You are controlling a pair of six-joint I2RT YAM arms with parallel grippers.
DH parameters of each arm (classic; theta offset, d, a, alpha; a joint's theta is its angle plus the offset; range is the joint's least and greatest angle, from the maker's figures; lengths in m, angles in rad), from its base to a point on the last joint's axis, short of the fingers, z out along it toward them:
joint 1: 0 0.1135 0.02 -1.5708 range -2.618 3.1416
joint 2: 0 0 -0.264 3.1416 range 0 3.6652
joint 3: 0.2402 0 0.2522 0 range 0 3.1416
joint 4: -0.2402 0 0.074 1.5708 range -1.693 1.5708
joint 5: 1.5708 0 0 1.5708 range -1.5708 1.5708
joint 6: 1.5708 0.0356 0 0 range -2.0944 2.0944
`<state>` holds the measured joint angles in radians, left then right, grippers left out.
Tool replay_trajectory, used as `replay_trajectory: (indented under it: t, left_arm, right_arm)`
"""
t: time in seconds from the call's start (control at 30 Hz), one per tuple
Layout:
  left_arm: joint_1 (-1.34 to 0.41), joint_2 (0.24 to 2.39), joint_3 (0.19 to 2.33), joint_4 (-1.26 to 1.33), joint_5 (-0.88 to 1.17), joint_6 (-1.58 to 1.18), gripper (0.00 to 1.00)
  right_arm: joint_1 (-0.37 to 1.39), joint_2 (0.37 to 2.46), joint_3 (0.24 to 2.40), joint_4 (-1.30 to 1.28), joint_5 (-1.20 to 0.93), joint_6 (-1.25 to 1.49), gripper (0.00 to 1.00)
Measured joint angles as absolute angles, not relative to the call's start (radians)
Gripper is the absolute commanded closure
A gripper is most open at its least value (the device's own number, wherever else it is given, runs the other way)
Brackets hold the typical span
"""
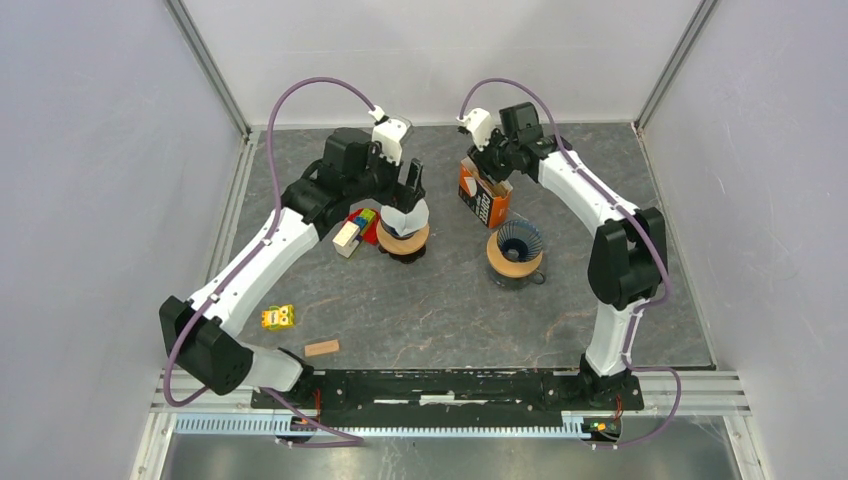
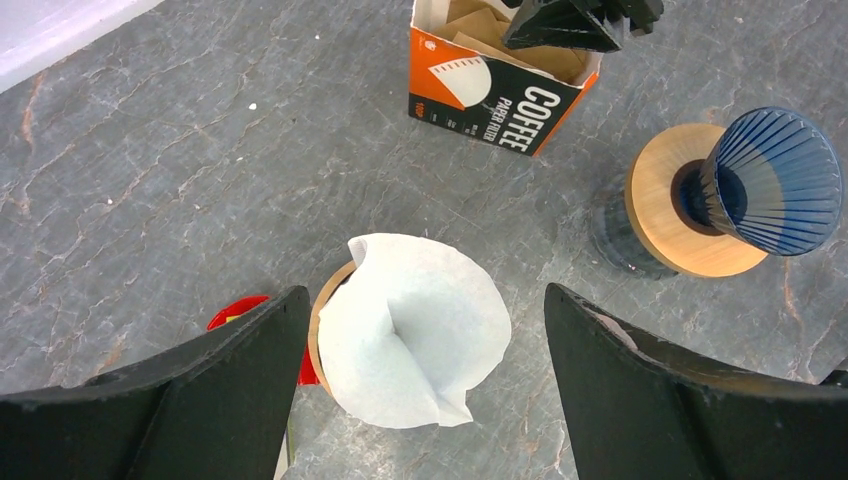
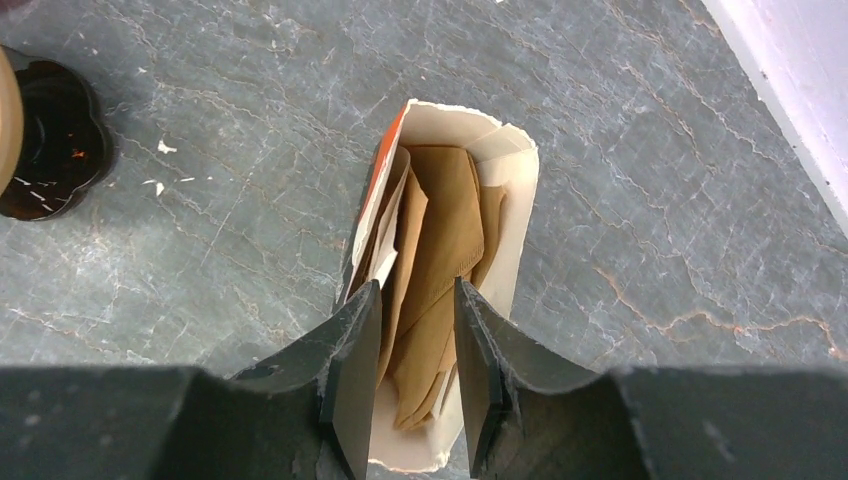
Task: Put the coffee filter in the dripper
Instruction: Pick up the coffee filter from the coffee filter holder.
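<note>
L gripper (image 2: 425, 300): fingers wide, holding nothing, over white filter.
R gripper (image 3: 418, 300): fingers narrow, in box top; grip on brown filters can't tell.
Box (image 2: 495, 105), far centre: light, may tip or lift w/ filters.
Blue dripper (image 2: 775, 180), right: empty.
White filter (image 2: 420, 330): in left dripper (image 2: 322, 320), loose, may slip.

Table (image 1: 440, 310) bears filter box (image 1: 484, 195), blue dripper (image 1: 518, 250), second dripper (image 1: 404, 241), seemingly blocks (image 1: 352, 232)

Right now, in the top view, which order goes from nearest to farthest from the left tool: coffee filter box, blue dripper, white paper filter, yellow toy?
1. White paper filter, right beneath the left tool.
2. Coffee filter box, to its right.
3. Blue dripper, farther right, toward the front.
4. Yellow toy, far left front.
</note>
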<state>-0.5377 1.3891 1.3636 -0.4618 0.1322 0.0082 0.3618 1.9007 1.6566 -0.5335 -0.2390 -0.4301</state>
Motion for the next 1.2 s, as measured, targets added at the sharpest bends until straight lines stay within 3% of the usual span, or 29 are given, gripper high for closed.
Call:
replay_trajectory:
  t: [0.33, 0.6, 1.2]
  left_arm:
    - [-0.534, 1.38, 1.345, -0.461, 0.132, 0.009, 0.07]
    - [-0.534, 1.38, 1.345, -0.46, 0.132, 0.008, 0.06]
    - [-0.534, 1.379, 1.337, -0.453, 0.132, 0.008, 0.06]
  right_arm:
    - [0.363, 1.967, 1.666, -0.542, -0.197, -0.439, 0.64]
    - [0.372, 1.998, 1.666, -0.558, -0.163, -0.46, 1.0]
    - [0.373, 1.82, 1.702, -0.553, -0.159, -0.449, 1.0]
